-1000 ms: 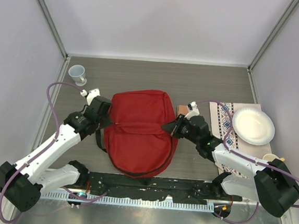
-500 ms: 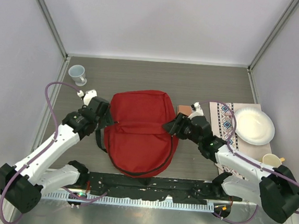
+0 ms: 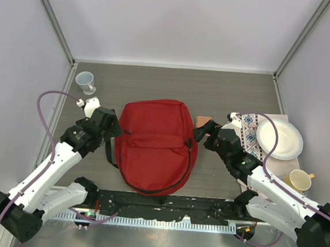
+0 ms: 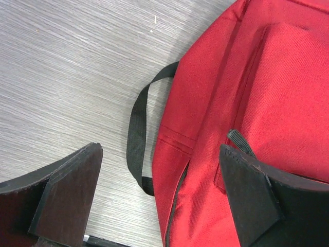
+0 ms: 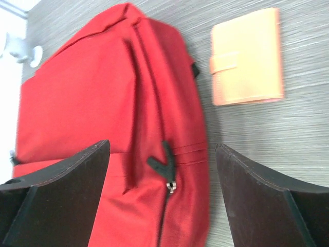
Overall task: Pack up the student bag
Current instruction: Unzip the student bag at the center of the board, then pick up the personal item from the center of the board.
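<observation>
The student bag, a large red backpack with black zippers, lies flat in the middle of the table. My left gripper hovers open over its left edge. In the left wrist view its fingers straddle the bag's side and a black strap loop, holding nothing. My right gripper is open at the bag's right edge. In the right wrist view a black zipper pull on the bag sits untouched between the wide-apart fingertips.
An orange notebook lies just right of the bag. A patterned cloth carries a white plate, with a yellow mug nearer the front. A clear cup stands at the back left.
Both grippers went from shut on the bag's sides to open and drew back outward. The bag's middle stayed much as it was.
</observation>
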{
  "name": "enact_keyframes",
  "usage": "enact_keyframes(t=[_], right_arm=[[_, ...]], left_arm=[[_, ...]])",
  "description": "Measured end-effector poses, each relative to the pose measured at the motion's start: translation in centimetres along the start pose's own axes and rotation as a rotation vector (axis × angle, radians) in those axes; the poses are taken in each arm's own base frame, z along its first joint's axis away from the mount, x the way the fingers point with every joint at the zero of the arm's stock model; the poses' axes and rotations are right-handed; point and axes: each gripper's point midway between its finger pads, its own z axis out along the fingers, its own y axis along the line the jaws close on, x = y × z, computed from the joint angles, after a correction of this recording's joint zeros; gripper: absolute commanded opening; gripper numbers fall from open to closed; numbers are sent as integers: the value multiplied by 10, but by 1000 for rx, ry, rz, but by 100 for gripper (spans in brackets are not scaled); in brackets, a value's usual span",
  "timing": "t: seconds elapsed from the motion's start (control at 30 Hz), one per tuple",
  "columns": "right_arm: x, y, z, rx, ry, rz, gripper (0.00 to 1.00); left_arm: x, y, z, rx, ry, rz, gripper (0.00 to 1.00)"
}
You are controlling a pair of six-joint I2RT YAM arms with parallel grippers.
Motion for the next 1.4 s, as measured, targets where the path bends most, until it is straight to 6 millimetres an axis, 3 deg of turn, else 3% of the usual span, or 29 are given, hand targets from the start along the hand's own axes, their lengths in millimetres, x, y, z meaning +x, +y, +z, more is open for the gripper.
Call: enact_keyframes(t=[0.27, 0.67, 0.9, 1.13, 1.4], right_arm=[[-17, -41, -1, 187, -53, -35, 94], [-47, -91, 28, 351, 16, -30, 93], [-57, -120, 42, 353, 85, 19, 80], [-46, -144, 67, 288, 179, 110, 72], [-17, -144, 97, 186, 280, 163, 66]], left_arm=[[-12, 1, -10, 5, -30, -14, 100], [-16, -14, -22, 92, -12, -41, 99], [-13, -24, -29, 157, 12, -63, 100], [-13, -28, -34, 202, 10, -84, 100], [-8, -33, -30, 205, 41, -73, 100]])
